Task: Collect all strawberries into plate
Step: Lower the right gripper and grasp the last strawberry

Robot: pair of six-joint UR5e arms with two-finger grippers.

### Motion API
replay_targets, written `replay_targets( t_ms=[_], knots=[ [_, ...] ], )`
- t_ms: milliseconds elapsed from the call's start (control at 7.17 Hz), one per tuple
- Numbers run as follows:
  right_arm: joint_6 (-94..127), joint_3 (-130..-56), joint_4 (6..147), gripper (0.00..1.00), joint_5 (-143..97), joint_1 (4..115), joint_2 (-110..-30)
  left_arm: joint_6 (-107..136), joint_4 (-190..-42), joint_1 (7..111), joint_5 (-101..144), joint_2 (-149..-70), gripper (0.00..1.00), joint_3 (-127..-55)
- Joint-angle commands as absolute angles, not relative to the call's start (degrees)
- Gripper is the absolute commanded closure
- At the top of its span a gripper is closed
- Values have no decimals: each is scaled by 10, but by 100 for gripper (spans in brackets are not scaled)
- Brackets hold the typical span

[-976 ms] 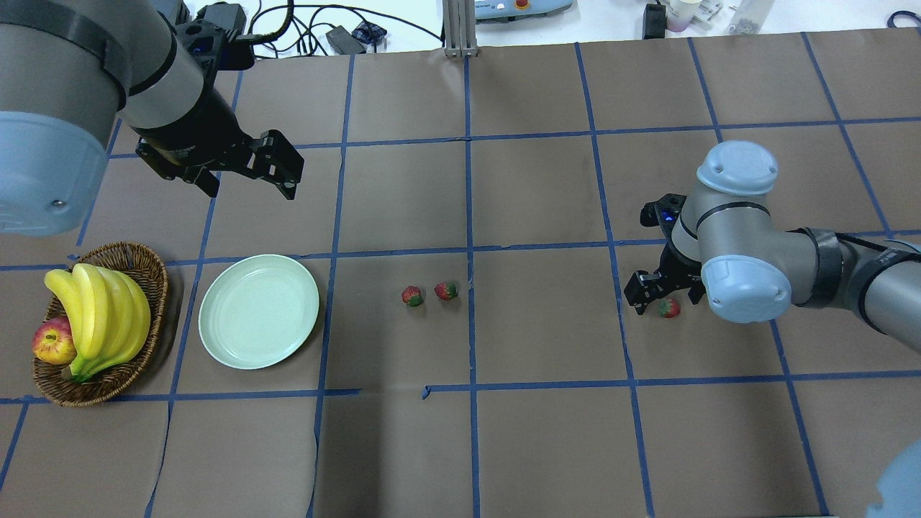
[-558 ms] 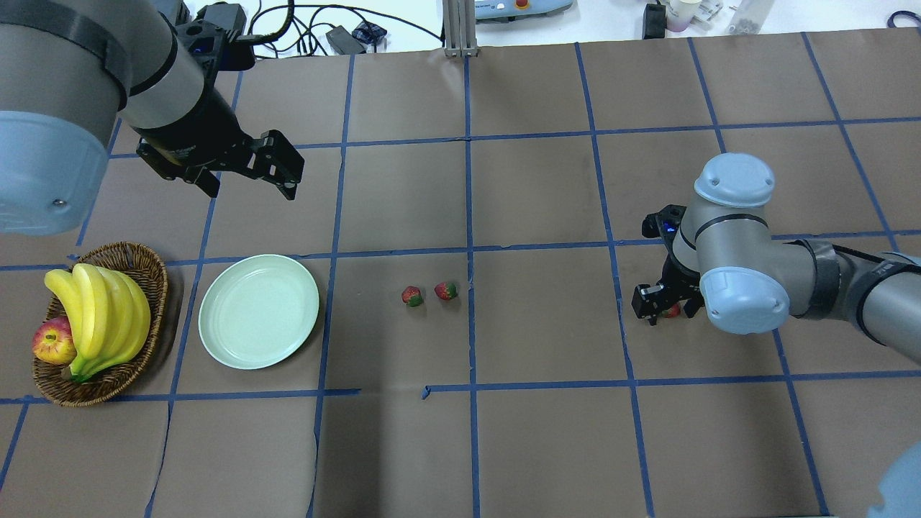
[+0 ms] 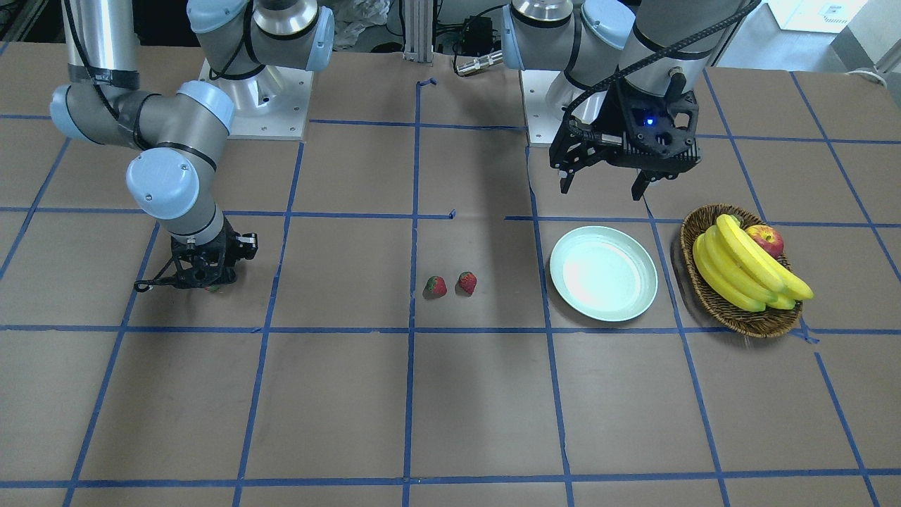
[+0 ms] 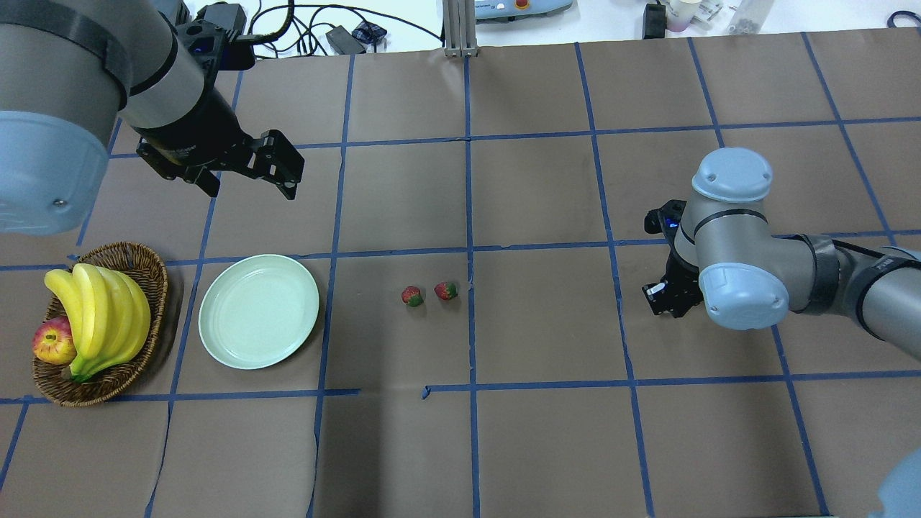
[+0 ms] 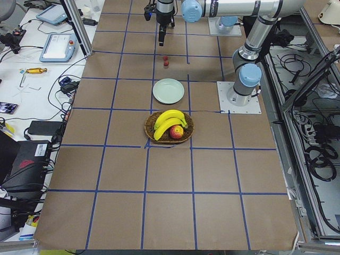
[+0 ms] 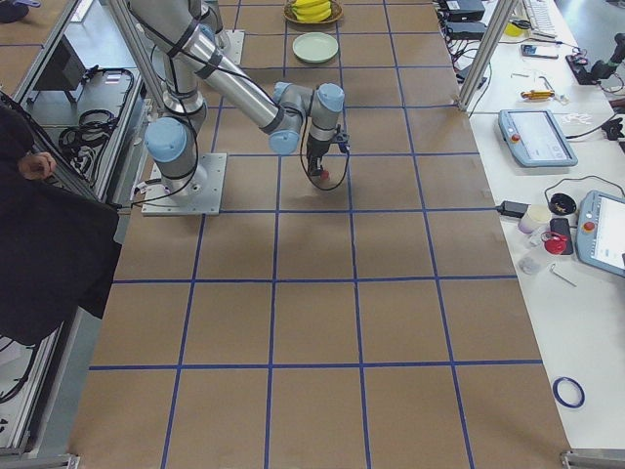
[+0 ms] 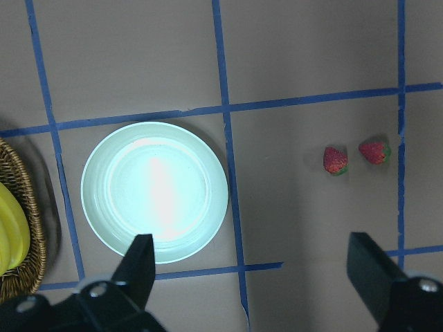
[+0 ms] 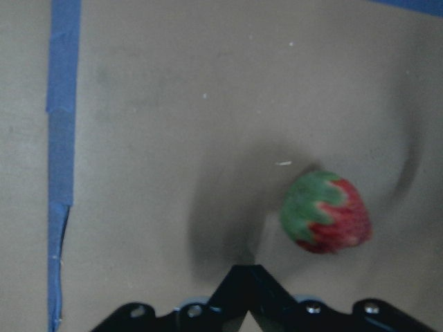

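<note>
The right gripper (image 4: 665, 300) stands low over the paper-covered table (image 4: 547, 446), jaws drawn together with nothing between them. A strawberry (image 8: 325, 211) lies loose on the paper just beside the fingertips, outside the grip. A second ago the overhead camera showed that berry in the open beside wider-spread jaws. The gripper has since shifted over it and narrowed, and from overhead the grey wrist now hides the fruit. The left gripper (image 4: 252, 188) has not moved and hangs spread wide, holding nothing, above the table on the far side of the plate (image 4: 259, 313).

In the blurred right wrist view the berry is red with a jagged green cap and lies on its side. The two other strawberries (image 4: 412, 296), equally small and red with green caps, sit side by side near the table's middle. They lie between the right gripper and the plate, nearer the plate. All three lie on the paper, outside the pale mint-green, glossy plate. Just beyond it, a wicker basket (image 4: 147, 267) holds bananas (image 4: 101, 309) and an apple (image 4: 52, 342).
</note>
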State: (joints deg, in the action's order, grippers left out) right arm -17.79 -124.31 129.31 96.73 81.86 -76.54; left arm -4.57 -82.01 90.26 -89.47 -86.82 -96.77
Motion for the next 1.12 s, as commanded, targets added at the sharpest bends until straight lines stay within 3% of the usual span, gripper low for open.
replay_targets(
  t_ms=[0,279,418,558,976],
  knots=[
    [-178,-1234,1292,95,969,826,-766,-46,-820,903,-895,-867,0,-968],
    [-177,-1232,1294,95,971,826,-766,-46,-820,903,-895,-867,0,-968],
    [-179,-1222,1294,28,996,825,-766,-46,-820,903,-896,-867,0,-967],
    [-191,-1204,1295,0,1001,825,-762,-46,-820,903,-896,-867,0,-967],
    [-241,-1168,1275,0,1001,824,-756,-46,-820,903,-896,-867,0,-967]
  ],
)
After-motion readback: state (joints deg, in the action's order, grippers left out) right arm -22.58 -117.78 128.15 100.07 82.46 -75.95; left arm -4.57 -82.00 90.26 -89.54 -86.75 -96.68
